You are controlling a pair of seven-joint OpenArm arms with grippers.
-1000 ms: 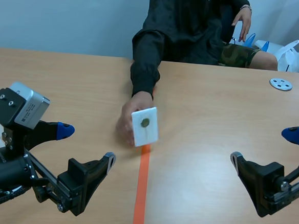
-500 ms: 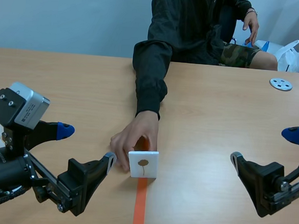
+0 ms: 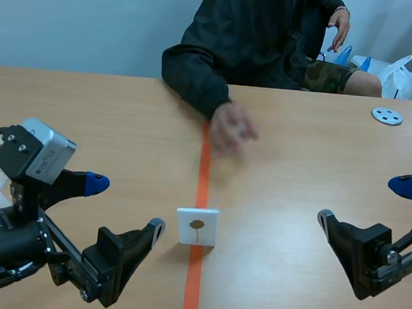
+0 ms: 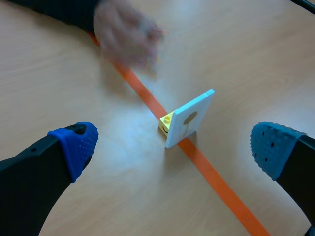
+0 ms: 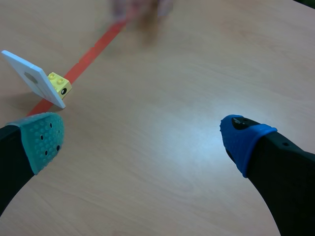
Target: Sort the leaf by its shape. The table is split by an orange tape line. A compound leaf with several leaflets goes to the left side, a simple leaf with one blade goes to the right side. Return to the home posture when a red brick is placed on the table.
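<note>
One thing to sort here: a small white card (image 3: pixel 197 227) with a drawn leaf, standing upright on a little yellow toy brick (image 4: pixel 166 123), exactly upon the orange tape line (image 3: pixel 204 165), between the two arms and nearer to the left one. Seems to show a single rounded blade on a thin stem, so most probably a simple leaf, bound for the right side of the light wooden desk (image 3: pixel 297 161).

Both pairs of fingers spread wide and holding nothing: the left gripper (image 3: pixel 124 207) low and just beside the card, the right gripper (image 3: pixel 365 203) well apart from it, on its own side.

Stay clear first of the person's blurred hand (image 3: pixel 230 128), above the tape farther up the desk. Then better to reach with the right gripper, already on the target side. Come down from above, with the wrist turned for taking the card by its two thin side edges or by its two flat faces, and close gently on the upper half. Avoid to touch the card with only one pad before closing: light, tall, narrow at the base, so likely to tip over. Lift only a little, carry well past the tape, set down level on the brick, open slowly. Keep watching also for a red brick, the sign for going to home posture.
</note>
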